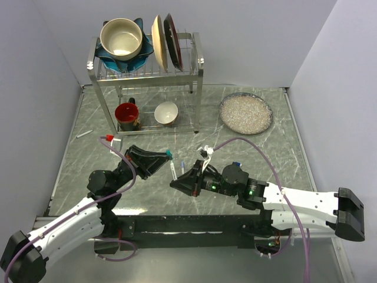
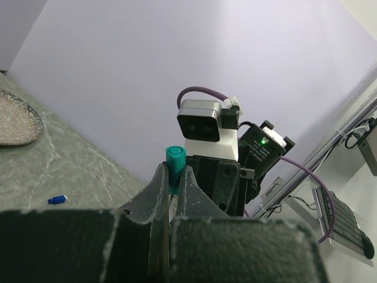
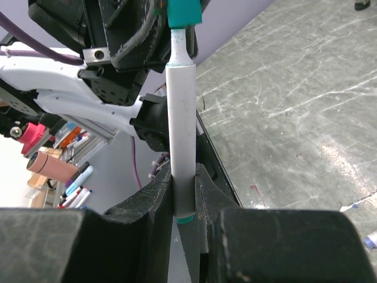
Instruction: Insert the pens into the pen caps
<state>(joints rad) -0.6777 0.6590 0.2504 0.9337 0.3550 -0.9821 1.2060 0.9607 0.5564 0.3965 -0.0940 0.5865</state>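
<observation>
**Teal cap and white pen meet between the two grippers**

Top view: the teal cap (image 1: pixel 169 155) sits in front of the dish rack (image 1: pixel 147 76), pinched at the tip of the left gripper (image 1: pixel 164 157). Just below and right of the cap, the right gripper (image 1: pixel 178 180) holds a white pen (image 1: pixel 172 171) whose upper end reaches the cap. Left wrist view: the left jaws press on the cap's sides and it stands upright between them. A blue cap (image 2: pixel 57 200) lies on the table (image 2: pixel 65 165), lower left of the teal cap. Right wrist view: the right jaws clamp the pen's barrel near its teal rear end. The pen's narrow neck touches the cap's mouth from directly beneath, and how deep it sits cannot be told.
</observation>
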